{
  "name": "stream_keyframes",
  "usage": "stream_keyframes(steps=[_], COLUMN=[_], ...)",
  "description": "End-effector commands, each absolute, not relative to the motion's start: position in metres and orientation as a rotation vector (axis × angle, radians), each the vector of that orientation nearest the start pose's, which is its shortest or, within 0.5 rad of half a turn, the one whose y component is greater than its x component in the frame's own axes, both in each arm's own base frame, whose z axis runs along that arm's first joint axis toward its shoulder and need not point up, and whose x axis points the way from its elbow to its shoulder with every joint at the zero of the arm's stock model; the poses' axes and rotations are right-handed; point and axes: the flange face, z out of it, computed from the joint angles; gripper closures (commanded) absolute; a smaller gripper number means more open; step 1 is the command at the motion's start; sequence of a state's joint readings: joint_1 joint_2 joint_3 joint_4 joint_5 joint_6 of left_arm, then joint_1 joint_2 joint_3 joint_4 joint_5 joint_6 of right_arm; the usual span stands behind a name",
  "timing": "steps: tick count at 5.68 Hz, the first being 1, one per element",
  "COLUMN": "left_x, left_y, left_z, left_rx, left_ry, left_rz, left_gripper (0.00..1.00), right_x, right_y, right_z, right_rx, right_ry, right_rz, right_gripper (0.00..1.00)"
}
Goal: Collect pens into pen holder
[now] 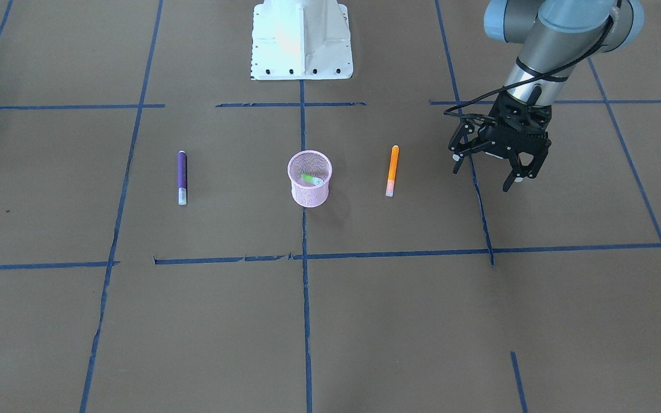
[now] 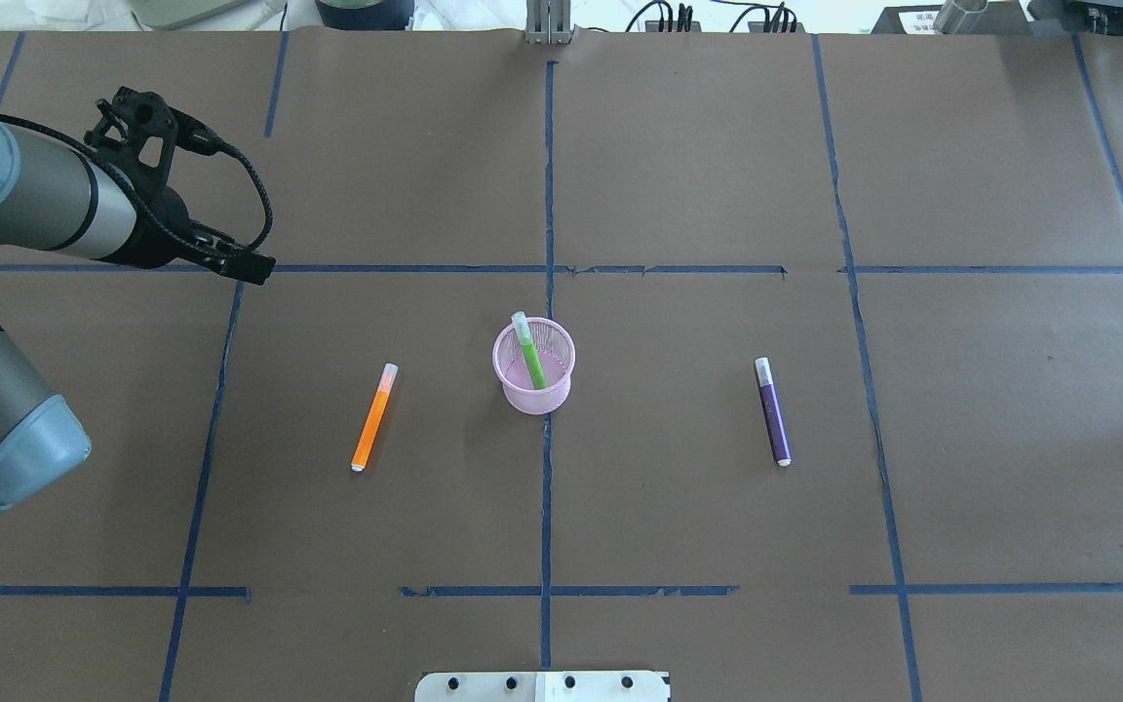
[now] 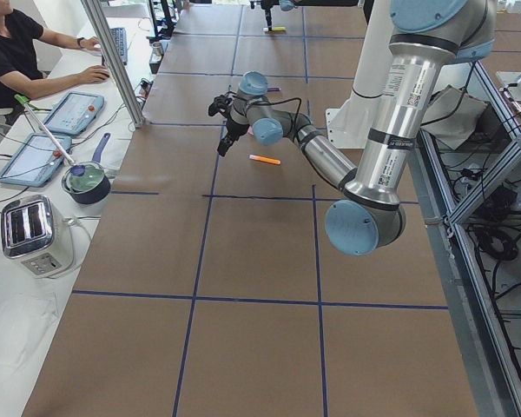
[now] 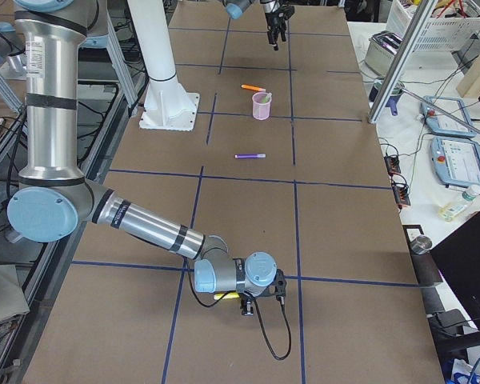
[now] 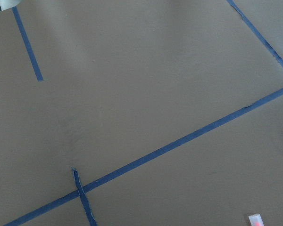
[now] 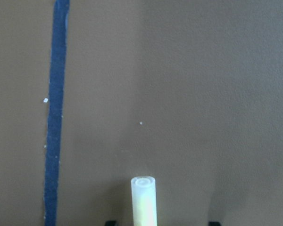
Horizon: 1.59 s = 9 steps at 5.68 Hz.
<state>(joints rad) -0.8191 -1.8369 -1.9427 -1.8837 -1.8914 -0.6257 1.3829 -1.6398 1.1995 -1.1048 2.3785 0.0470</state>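
The pink mesh pen holder point(image 1: 309, 192) point(image 2: 561, 385) stands at the table's middle with the green pen point(image 1: 311, 179) point(image 2: 529, 356) leaning inside it. The orange pen point(image 1: 392, 170) point(image 2: 373, 417) lies on the table on my left side, the purple pen point(image 1: 182, 176) point(image 2: 773, 410) on my right side. My left gripper point(image 1: 482, 178) point(image 2: 137, 122) is open and empty, raised above the table beyond the orange pen. My right gripper point(image 4: 260, 300) rests low at the table's far right end. Its wrist view shows a pale yellow stick point(image 6: 144, 200) between jaws that stand well apart.
The white robot base point(image 1: 302, 40) sits at the table's near edge. Blue tape lines point(image 1: 304, 252) cross the brown table cover. In the exterior left view a seated operator point(image 3: 13, 52), tablets and a toaster point(image 3: 35, 234) are beside the table.
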Motion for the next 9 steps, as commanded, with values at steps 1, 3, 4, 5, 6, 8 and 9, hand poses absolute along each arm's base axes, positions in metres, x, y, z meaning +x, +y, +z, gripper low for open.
stream_keyframes(steps=[1,3,4,5,6,8,9], left_x=[0.307,0.304,0.303,0.302,0.302,0.301,0.302], left_y=[-0.479,-0.476,-0.475,-0.474,-0.473,-0.472,-0.472], left_z=[0.312,0.305,0.303,0.301,0.299,0.298,0.299], left_rx=[0.543,0.554,0.556,0.554,0.553,0.551,0.549], left_ry=[0.831,0.842,0.846,0.852,0.856,0.860,0.860], left_rz=[0.265,0.267,0.267,0.255,0.250,0.240,0.242], left_gripper=[0.00,0.00,0.00,0.00,0.00,0.00,0.00], right_x=[-0.019,-0.020,-0.021,-0.021,-0.024,-0.085,-0.133], right_y=[-0.427,-0.433,-0.431,-0.436,-0.446,-0.472,-0.492], right_z=[0.820,0.803,0.771,0.711,0.661,0.582,0.518], right_rx=[-0.067,-0.038,0.018,0.093,0.192,0.392,0.458], right_ry=[-0.805,-0.818,-0.835,-0.848,-0.867,-0.982,-1.102], right_rz=[-0.153,-0.158,-0.177,-0.145,-0.147,-0.190,-0.182], right_gripper=[1.00,1.00,1.00,1.00,1.00,1.00,1.00])
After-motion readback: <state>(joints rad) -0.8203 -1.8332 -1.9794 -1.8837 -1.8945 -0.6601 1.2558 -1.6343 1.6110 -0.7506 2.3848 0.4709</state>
